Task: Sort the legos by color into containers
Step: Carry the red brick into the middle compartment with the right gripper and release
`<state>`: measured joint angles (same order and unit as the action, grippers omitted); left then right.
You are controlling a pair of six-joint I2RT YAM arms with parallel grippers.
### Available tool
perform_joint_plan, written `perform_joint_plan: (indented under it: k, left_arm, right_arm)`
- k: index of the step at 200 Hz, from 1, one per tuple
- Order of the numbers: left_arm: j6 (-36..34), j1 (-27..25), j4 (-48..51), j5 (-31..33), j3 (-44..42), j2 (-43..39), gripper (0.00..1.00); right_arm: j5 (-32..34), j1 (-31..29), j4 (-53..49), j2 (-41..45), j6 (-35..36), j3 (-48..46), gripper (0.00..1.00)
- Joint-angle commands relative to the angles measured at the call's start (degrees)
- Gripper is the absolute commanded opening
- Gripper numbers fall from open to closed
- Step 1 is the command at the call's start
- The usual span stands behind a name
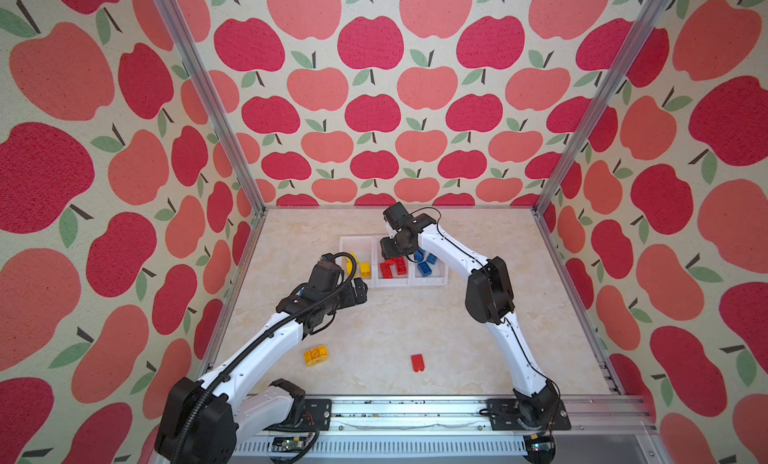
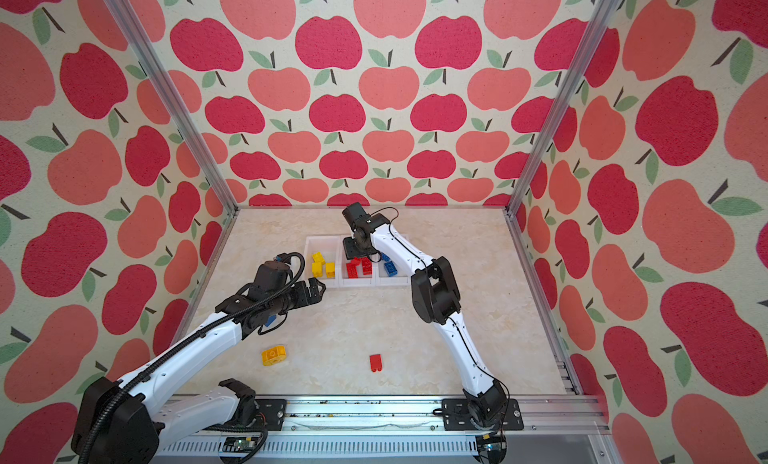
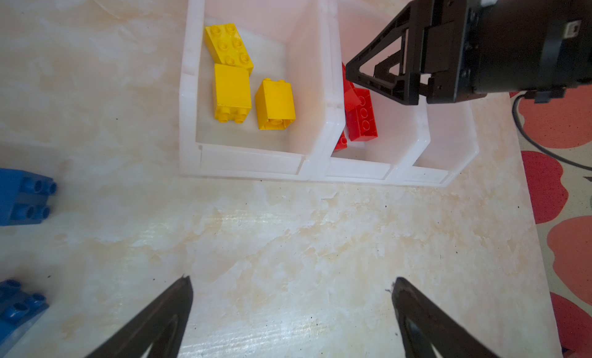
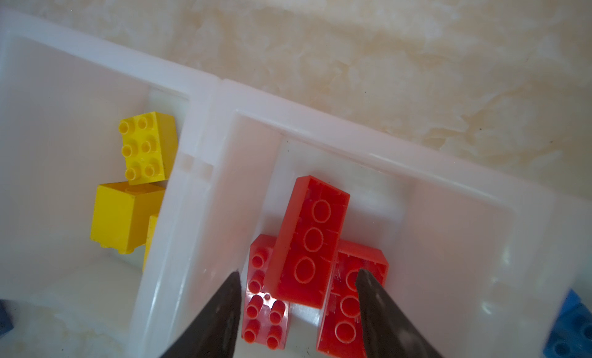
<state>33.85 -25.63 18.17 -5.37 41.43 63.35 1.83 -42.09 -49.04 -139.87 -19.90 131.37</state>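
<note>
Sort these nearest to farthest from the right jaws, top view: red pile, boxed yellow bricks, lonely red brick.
1. Red pile: middle bin, under the right gripper.
2. Boxed yellow bricks: left bin.
3. Lonely red brick: table, near side.

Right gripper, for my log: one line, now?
right gripper open over middle bin | left gripper open | loose: yellow brick, red brick, blue bricks

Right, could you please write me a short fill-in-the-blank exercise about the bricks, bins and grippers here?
1. The right gripper hangs over the middle bin, which holds ____ bricks.
2. The rounded brick lying loose on the table is ____.
3. The left gripper has its jaws ____, with nothing between them.

Missing words: red; yellow; open.
</note>
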Motion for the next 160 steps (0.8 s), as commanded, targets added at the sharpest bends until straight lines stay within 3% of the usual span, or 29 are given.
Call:
perform_joint_plan:
  k: [1,46,116,160]
  left_arm:
    - [0.8,0.4,1.7,0.9,-0.2,-0.8,0.99]
    - [1.0,0.3,2.9,1.4,-0.1,-2.4,0.99]
    - [2.2,0.5,8.6,5.3,1.1,-2.8,0.99]
    - [2.4,4.5,12.4,6.3,2.2,-1.3,0.99]
  right_arm:
    - [-0.4,0.1,-1.6,0.1,0.5,1.0,0.60]
    - [-0.5,0.0,-0.7,3.8,0.2,-2.6,0.62]
    - [-1.3,-1.1,3.5,16.1,-1.0,-16.8,0.72]
    - [-1.1,-2.8,5.1,25.5,-2.4,-26.8,0.75]
